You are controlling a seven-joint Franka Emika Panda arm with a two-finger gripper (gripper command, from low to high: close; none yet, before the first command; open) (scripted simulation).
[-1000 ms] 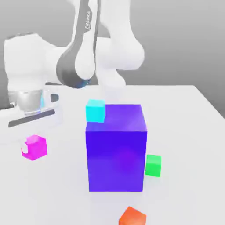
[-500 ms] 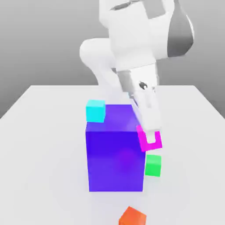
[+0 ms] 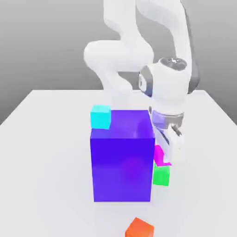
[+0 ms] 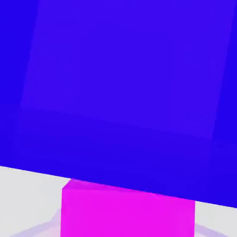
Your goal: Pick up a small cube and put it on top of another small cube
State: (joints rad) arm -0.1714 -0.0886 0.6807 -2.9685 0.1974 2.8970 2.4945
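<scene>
The small magenta cube (image 3: 160,155) sits between my fingers, directly above the small green cube (image 3: 161,175) and touching or almost touching its top. My gripper (image 3: 165,155) is shut on the magenta cube, pointing down beside the big blue-violet block (image 3: 122,155) on the exterior view's right. In the hand view the magenta cube (image 4: 127,215) lies close against the blue-violet block (image 4: 125,88). The green cube stands on the table right next to the block's lower corner.
A cyan cube (image 3: 101,116) rests on top of the block, at its edge on the exterior view's left. An orange-red cube (image 3: 139,227) lies on the white table (image 3: 46,162) near the front edge. The arm's white links (image 3: 134,51) rise behind the block.
The arm swung from the exterior view's left over to the right of the big block, carrying the magenta cube, then lowered it onto the green cube. The gripper stayed shut.
</scene>
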